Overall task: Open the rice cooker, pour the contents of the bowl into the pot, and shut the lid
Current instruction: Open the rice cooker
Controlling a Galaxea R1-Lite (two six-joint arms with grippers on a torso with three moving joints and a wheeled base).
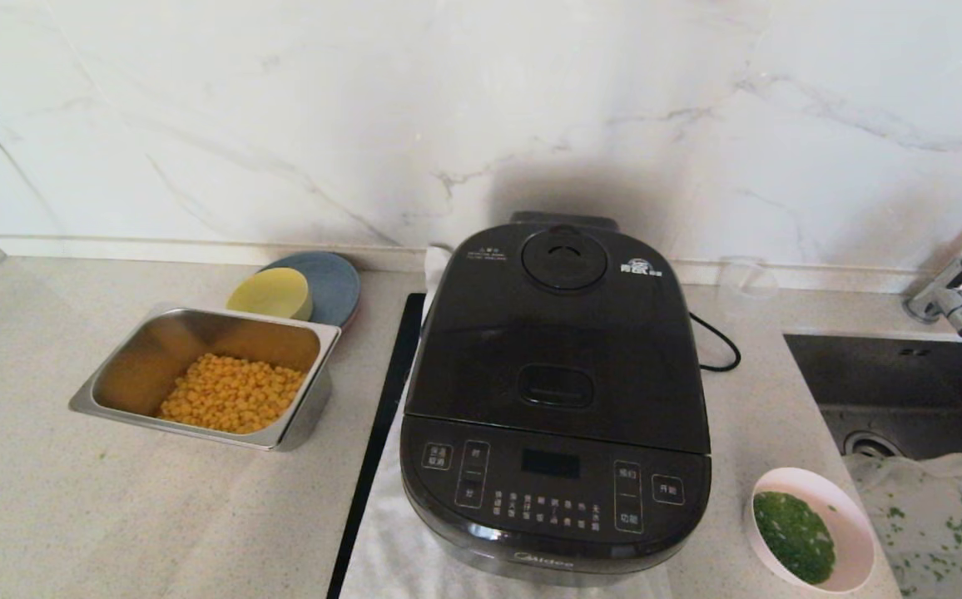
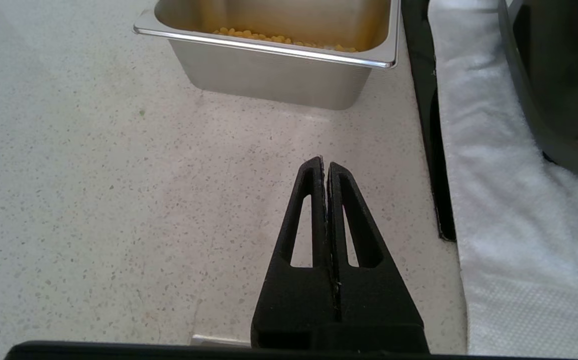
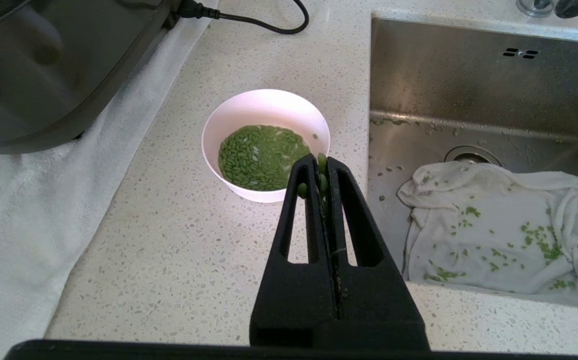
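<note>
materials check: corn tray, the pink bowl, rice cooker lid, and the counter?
Tray: likely stainless steel, brushed silver walls that mirror the corn.
Bowl: matte pale pink, opaque; plastic or melamine by the look, ceramic not ruled out.
Rice cooker lid: glossy black, probably moulded plastic, showing soft reflections.
Counter: pale speckled stone or composite, smooth finish.
Both grippers, left and right, hang shut above the counter.

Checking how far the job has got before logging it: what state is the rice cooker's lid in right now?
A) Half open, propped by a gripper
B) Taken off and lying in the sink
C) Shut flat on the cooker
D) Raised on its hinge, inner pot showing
C: in the head view the lid lies flat and closed on the rice cooker, no pot showing, and no gripper is near it.
</note>
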